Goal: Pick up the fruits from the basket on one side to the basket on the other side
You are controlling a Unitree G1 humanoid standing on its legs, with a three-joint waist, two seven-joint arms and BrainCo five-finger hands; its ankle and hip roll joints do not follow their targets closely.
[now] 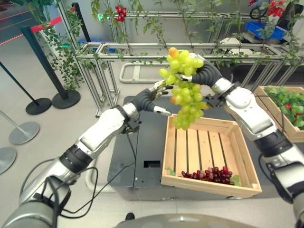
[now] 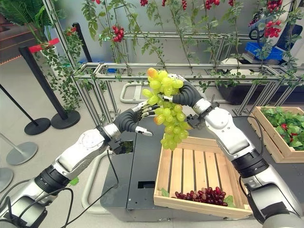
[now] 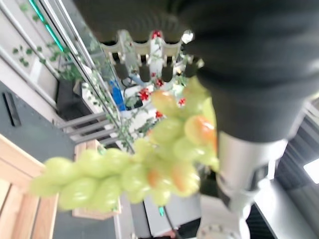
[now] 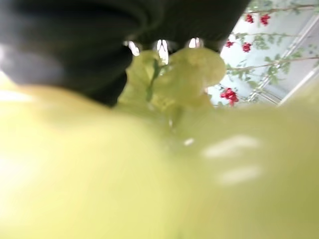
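A: What lies nearest?
B: A wooden crate (image 1: 237,156) on the dark table (image 1: 142,142), with a bunch of dark red grapes (image 1: 211,175) against its near wall.

A: And the green grapes?
B: The green grape bunch (image 1: 186,90) hangs in the air above the crate's far left corner, its tip just over the rim, clear of the slats.

A: Who has it?
B: The right hand (image 1: 202,76) has its fingers curled round the top of the bunch; from its own wrist camera the grapes press right up against the hand. The left hand (image 1: 159,92) is beside the bunch at mid height, fingers straight and relaxed, their tips at the grapes without closing on them.

A: Anything farther out?
B: A second wooden crate (image 1: 278,111) to the right holds green leaves and red fruit. Behind stands a metal frame (image 1: 137,50) hung with vines and red berry clusters, and at the left a black post with a red band (image 1: 45,61).
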